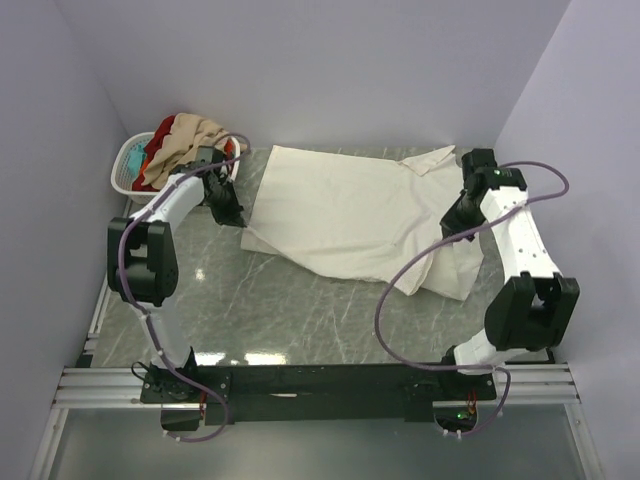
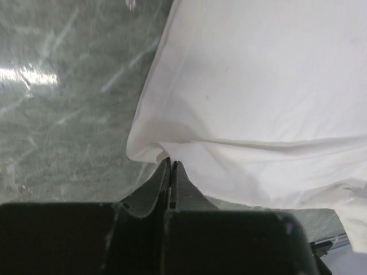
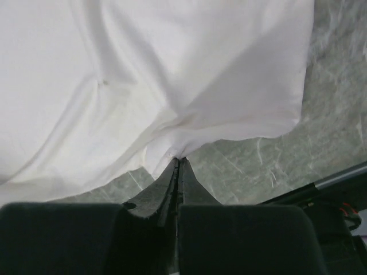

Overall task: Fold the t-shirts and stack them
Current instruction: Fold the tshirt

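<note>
The large cream-white t-shirt [image 1: 350, 215] lies spread on the desk [image 1: 300, 320], and its long axis runs across the desk from left to right, with the right end a little nearer to the arm bases. The left end effector [image 2: 171, 166] is clenched on the near left corner of the cloth; the fabric bunches into small folds exactly at its tips. The right end effector [image 3: 179, 162] is clenched in the same way on an edge at the right side, with a flap of cloth beside it. So the shirt lies between the two end effectors, and each arm is the nearer one for its own end. I judge that any coming fold must carry these two held points together across the long axis, toward the far edge. Only the top view shows the whole shirt, its wrinkled right part, and the laundry basket [image 1: 125, 175] in the far left corner, with a tan shirt [image 1: 190, 135] and a red shirt [image 1: 160, 152] inside. Only the wrist views show that the jaws are really pressed together on cloth. Which part of the shirt the right side holds, I cannot tell.
</note>
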